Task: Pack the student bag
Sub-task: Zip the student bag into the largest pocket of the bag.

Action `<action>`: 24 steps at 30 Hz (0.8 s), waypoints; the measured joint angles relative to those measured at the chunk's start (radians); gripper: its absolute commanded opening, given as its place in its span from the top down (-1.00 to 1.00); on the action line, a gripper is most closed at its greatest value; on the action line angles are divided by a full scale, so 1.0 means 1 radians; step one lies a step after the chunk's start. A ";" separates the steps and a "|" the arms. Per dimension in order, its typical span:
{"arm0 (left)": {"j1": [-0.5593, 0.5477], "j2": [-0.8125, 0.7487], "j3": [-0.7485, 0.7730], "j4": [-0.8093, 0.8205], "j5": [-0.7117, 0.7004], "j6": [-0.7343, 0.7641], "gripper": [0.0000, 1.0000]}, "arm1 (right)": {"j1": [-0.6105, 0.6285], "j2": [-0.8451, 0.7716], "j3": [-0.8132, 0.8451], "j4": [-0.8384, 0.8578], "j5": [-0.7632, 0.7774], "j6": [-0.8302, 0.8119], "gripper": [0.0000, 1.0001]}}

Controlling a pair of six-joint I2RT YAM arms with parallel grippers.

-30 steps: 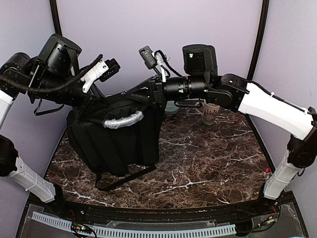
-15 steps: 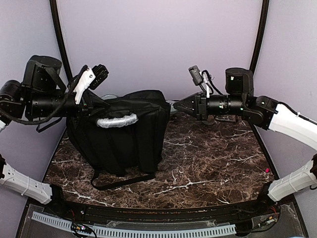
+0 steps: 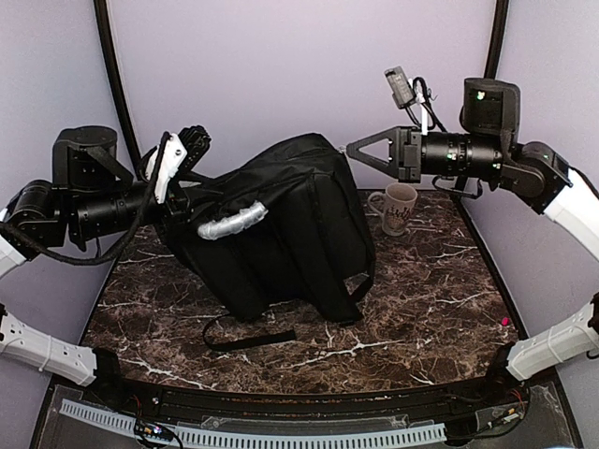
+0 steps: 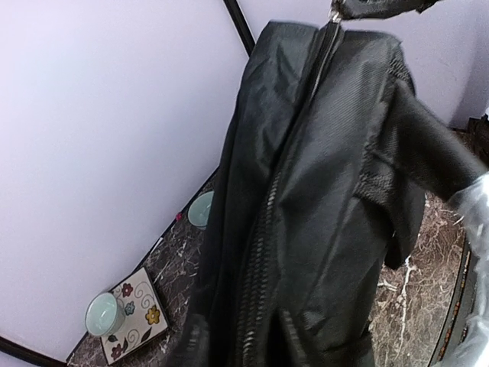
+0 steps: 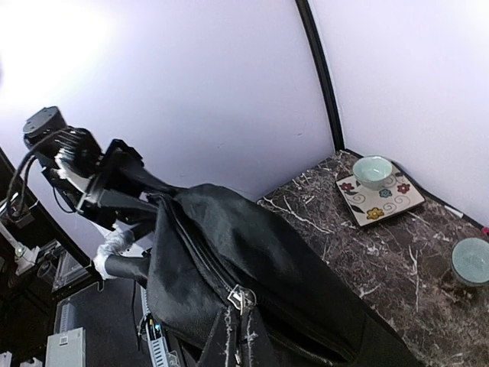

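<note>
The student bag (image 3: 290, 234), black with a grey-white wrapped handle (image 3: 234, 222), stands tilted on the marble table, its top stretched between my two grippers. My left gripper (image 3: 192, 208) is at the bag's upper left end by the handle. In the left wrist view black fabric and a zipper line (image 4: 263, 252) fill the space at its jaws, and its fingers barely show. My right gripper (image 3: 353, 147) is shut on the metal zipper pull (image 5: 243, 298) at the raised upper right corner, and the bag (image 5: 252, 252) hangs below it.
A beige mug (image 3: 395, 208) stands behind the bag at the right. Behind the bag lie a flowered square plate (image 5: 380, 197) with a pale green bowl (image 5: 372, 171) on it, and a second bowl (image 5: 469, 260) nearby. Purple walls close the back and sides.
The right gripper rose and drew back to the right with the zipper pull, lifting that corner. The left gripper stayed at nearly the same spot. The bag now leans and sits farther right.
</note>
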 measured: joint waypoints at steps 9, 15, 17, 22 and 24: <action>0.006 0.010 0.178 -0.244 0.101 -0.151 -0.97 | 0.192 0.131 0.103 0.021 0.048 -0.044 1.00; 0.006 0.106 0.356 -0.319 0.231 -0.184 -0.86 | 0.243 0.235 0.103 0.108 0.014 -0.046 1.00; 0.006 0.134 0.365 -0.324 0.252 -0.172 -0.79 | 0.245 0.245 0.102 0.117 0.002 -0.047 1.00; 0.006 0.193 0.328 -0.294 0.235 -0.100 -0.66 | 0.244 0.231 0.098 0.110 0.000 -0.056 1.00; 0.009 0.177 0.298 -0.266 0.224 -0.068 -0.61 | 0.244 0.224 0.090 0.108 0.004 -0.059 1.00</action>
